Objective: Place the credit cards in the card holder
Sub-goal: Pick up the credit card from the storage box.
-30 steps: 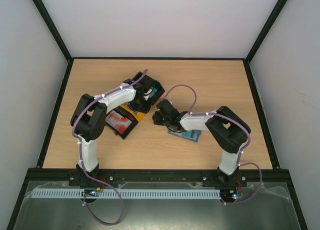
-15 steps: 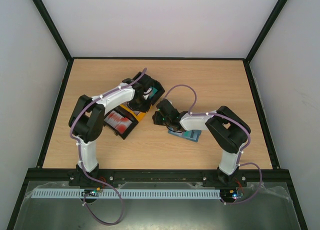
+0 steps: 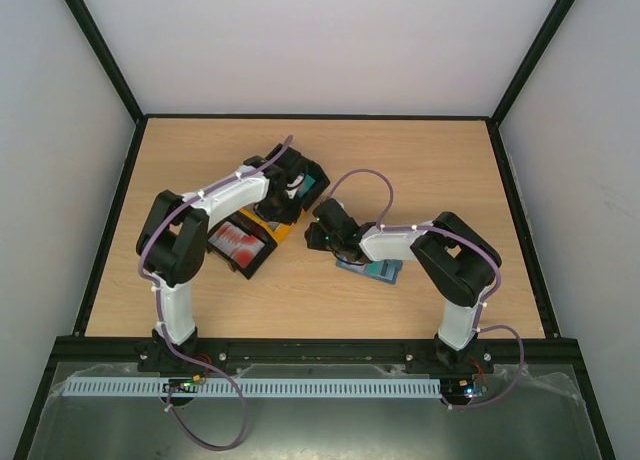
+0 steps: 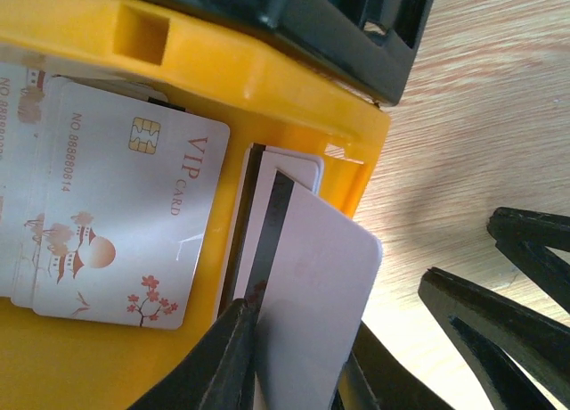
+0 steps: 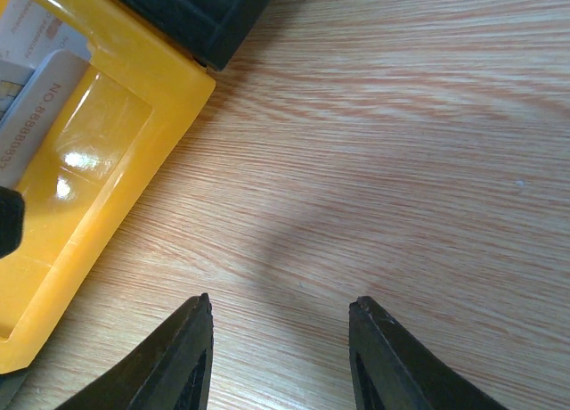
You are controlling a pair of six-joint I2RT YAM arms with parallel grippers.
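In the left wrist view a white credit card [image 4: 307, 285] with a black stripe stands tilted over the yellow tray's [image 4: 223, 67] right edge, and my left gripper [image 4: 298, 330] is closing on its lower end. More credit cards [image 4: 125, 214], white with red blossoms, lie flat in that tray. The slate-blue card holder [image 3: 370, 270] lies on the table, partly under my right arm. My right gripper [image 5: 280, 307] hangs open over bare wood just right of the tray's corner [image 5: 116, 134], holding nothing. From above, the left gripper [image 3: 290, 195] is over the trays and the right gripper [image 3: 322, 238] is beside them.
A black tray [image 4: 356, 27] with a teal card stack [image 3: 313, 187] sits behind the yellow one. Another black tray [image 3: 240, 245] with red-printed cards lies to the left. My right gripper's black fingers [image 4: 499, 294] show close by in the left wrist view. Dark rails edge the table.
My left jaws have narrowed onto the card. The left elbow has shifted slightly left. The right arm has not moved.
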